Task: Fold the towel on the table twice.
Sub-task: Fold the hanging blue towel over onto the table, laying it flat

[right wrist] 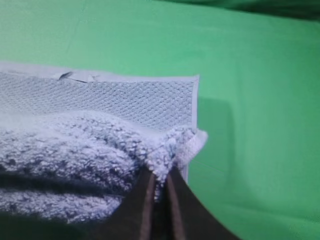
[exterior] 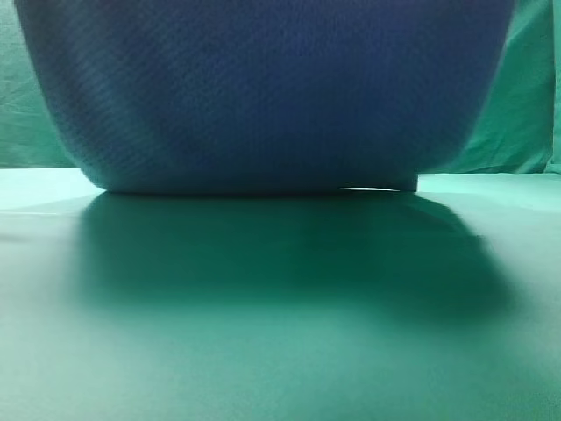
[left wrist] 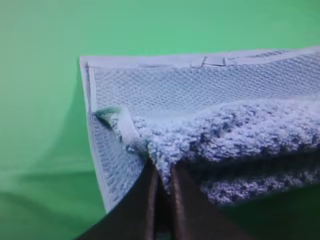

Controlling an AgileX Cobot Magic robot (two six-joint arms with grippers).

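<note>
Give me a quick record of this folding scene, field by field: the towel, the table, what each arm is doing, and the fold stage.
towel: blue-grey waffle-knit towel, lifted and hanging in front of the high camera, lower edge near the table
table: plain bright-green surface, towel's shadow on it
left gripper: fingers shut on a towel corner, pinched fabric bunched over a flat layer
right gripper: fingers shut on the opposite towel corner
hem: thin pale hem along the flat layer's far edge
fold stage: first fold seems under way, not laid flat
</note>
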